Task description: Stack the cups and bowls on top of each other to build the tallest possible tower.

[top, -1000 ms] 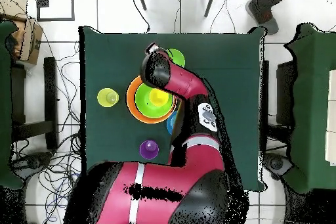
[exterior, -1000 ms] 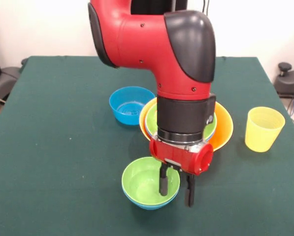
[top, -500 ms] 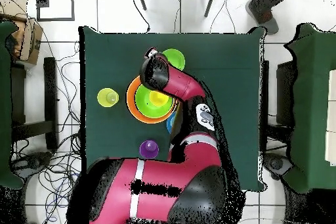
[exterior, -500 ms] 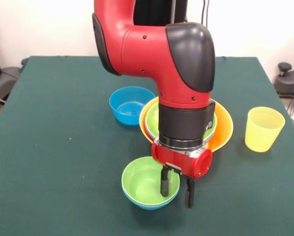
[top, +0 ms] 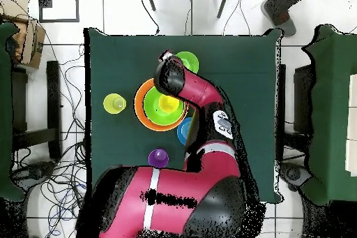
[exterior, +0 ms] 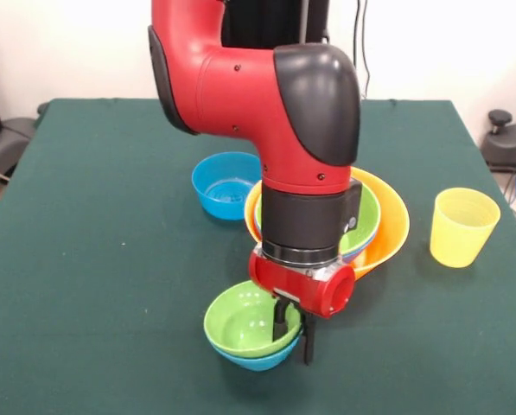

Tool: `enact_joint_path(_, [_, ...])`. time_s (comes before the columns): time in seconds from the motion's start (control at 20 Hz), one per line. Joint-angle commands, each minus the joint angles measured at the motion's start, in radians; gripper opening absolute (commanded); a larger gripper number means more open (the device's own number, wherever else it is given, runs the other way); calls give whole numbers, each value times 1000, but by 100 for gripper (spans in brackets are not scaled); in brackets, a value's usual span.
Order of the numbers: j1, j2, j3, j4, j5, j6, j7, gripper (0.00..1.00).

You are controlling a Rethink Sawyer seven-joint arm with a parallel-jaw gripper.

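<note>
1. Front view: the red and black robot arm's claw (exterior: 294, 333) is clamped on the right rim of a small glossy green plastic bowl (exterior: 245, 322), one dark finger inside the rim and one outside.
2. The green bowl sits tilted in a small blue plastic bowl (exterior: 262, 358) beneath it, near the front edge of the green-clothed bench (exterior: 85, 259).
3. Just behind, the tower (exterior: 383, 226) has a large orange plastic bowl as its base, with a blue bowl and a green bowl nested inside; the arm hides its middle.
4. A second small blue bowl (exterior: 225, 183) stands beside the tower's left, and a translucent yellow tapered tumbler (exterior: 462, 226) stands upright well apart on the right.
5. Overhead view: the tower (top: 146, 106) shows a yellow centre, possibly a cup.
6. The yellow tumbler (top: 114, 102) stands to its left, a purple tumbler (top: 158, 157) below, and the green bowl (top: 187, 61) above, by the arm's wrist.
</note>
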Motion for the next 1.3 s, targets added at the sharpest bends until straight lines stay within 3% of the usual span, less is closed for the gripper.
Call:
enact_joint_path(0.05, [-11,32,55,-20,-81,52,19,0])
enact_joint_path(1.0, [1,17,23,-16,-79,69,30,0])
enact_joint_path(1.3, [-19,-55,33,64,-105,64,19,0])
